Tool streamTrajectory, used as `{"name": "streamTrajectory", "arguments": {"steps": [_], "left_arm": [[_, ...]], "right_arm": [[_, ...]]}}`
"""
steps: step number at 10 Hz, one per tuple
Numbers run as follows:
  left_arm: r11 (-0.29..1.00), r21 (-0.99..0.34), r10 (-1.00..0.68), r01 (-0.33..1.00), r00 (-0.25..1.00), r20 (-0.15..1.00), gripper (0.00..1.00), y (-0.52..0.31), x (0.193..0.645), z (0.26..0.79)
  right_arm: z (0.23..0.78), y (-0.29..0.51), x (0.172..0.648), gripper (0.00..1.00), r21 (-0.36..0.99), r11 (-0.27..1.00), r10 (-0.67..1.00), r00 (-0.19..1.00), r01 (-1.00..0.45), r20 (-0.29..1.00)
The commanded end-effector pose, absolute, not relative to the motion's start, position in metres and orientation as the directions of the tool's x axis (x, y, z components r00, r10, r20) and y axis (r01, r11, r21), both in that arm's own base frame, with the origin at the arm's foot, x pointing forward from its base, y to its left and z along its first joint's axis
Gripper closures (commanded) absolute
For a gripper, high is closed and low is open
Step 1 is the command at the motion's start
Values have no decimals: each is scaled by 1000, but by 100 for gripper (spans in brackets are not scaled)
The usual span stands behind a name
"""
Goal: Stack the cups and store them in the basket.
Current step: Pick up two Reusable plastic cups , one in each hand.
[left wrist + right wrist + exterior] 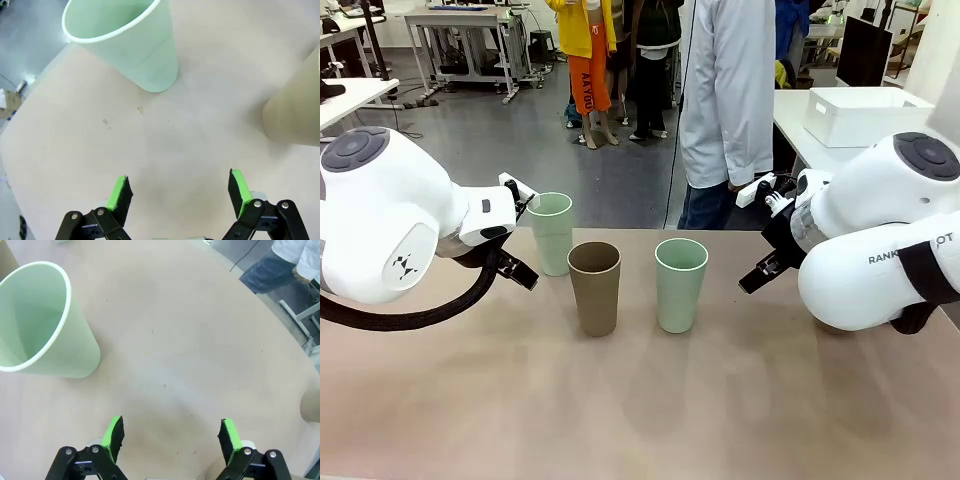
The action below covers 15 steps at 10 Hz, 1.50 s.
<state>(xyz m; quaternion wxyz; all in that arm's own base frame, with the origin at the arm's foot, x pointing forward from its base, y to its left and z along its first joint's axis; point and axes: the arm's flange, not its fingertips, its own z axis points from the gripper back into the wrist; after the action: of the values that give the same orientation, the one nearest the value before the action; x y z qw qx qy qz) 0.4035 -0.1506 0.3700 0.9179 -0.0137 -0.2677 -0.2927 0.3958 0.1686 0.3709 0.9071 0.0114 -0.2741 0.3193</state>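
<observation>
Table (640,400) | left tool (180,185) aimed down at it, spread wide, empty | right tool (171,429) likewise

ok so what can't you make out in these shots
- left wrist view: tan cup cut off by the right edge; its rim is out of frame.
- right wrist view: tan sliver at the right edge; too little shows to name it.
- front view: right arm covers the table behind it, so the cup count is unsure.

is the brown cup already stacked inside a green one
No, the brown cup stands by itself on the table, apart from the left mint cup and the right mint cup.
</observation>
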Motion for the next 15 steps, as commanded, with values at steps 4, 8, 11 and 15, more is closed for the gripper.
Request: {"name": "streamTrajectory", "arguments": {"steps": [4, 8, 11, 15], "left_arm": [[828, 132, -530, 545, 685, 500, 0, -151, 403, 370], [776, 90, -583, 625, 655, 481, 0, -130, 414, 441], [651, -42, -654, 758, 589, 474, 0, -72, 417, 503], [431, -121, -721, 894, 423, 549, 0, 23, 418, 506]], "right_arm": [[371, 169, 396, 0, -154, 796, 572, 646, -585, 505], [451, 156, 393, 0, -118, 810, 538, 648, -575, 539], [519, 105, 366, 0, -63, 758, 564, 603, -650, 565], [555, -7, 323, 0, 11, 574, 622, 445, -819, 644]]}}
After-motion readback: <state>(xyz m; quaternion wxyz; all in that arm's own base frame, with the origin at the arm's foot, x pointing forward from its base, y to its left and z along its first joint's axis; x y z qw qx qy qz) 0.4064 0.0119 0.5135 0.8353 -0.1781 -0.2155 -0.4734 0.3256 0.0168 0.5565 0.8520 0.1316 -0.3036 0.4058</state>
